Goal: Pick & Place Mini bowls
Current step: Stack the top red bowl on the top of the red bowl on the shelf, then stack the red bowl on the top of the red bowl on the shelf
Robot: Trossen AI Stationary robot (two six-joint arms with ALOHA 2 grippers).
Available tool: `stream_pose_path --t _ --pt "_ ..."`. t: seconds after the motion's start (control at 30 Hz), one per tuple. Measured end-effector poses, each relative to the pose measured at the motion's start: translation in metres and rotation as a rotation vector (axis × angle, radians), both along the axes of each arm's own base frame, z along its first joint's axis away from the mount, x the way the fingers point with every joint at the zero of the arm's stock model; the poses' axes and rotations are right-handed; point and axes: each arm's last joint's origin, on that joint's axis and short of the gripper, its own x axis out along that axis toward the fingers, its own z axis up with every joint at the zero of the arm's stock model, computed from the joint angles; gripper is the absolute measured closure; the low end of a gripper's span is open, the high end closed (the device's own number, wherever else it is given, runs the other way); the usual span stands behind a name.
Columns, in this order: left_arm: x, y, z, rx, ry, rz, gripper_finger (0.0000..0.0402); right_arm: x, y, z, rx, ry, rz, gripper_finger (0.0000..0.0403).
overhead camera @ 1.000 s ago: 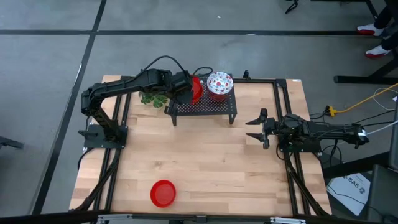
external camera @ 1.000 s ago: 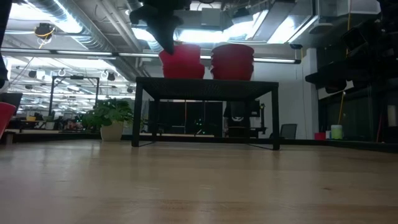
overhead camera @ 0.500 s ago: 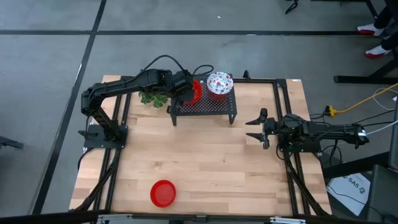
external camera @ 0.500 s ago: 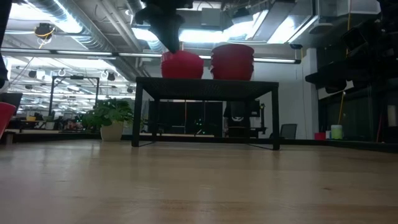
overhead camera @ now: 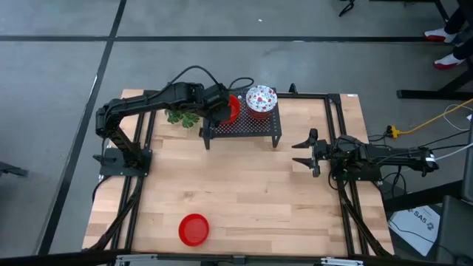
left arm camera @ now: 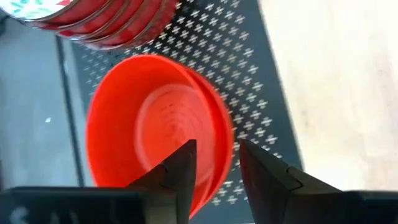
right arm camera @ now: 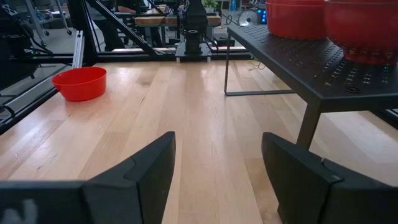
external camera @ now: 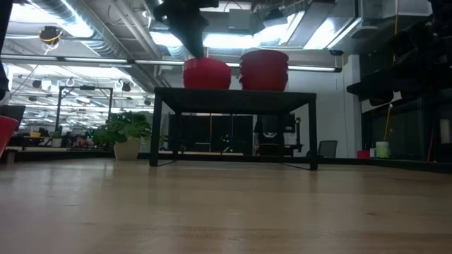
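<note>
Two dark arms flank a wooden table (overhead camera: 244, 185) in the high view. At upper centre stands a black perforated rack (overhead camera: 255, 127). On its right half sits a stack of mini bowls (overhead camera: 260, 100), topped by a white speckled one. On its left half rest two nested plain red bowls (overhead camera: 233, 108); the left gripper (overhead camera: 219, 106) hangs over them, fingers parted and straddling the rim (left arm camera: 221, 149), one finger (left arm camera: 183, 171) inside, one outside. Right gripper (overhead camera: 304, 152), at centre right, waits spread wide, holding nothing. A green plant (overhead camera: 181, 116) shows beside the rack's left end. Another red bowl (overhead camera: 194, 229) lies at lower left.
</note>
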Motion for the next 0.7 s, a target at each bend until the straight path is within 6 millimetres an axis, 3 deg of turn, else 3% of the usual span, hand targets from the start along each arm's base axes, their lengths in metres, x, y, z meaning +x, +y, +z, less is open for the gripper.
stream_pose_path --t 0.37,0.7 --pt "0.0019 -0.0104 0.0009 -0.016 -0.010 -0.021 0.0390 0.0000 0.0000 -0.0001 0.000 0.000 0.000 0.0166" --pt "0.0024 -0.0051 -0.0012 -0.071 -0.022 -0.001 0.0399 0.0000 0.0000 0.0000 0.000 0.000 0.000 0.0166"
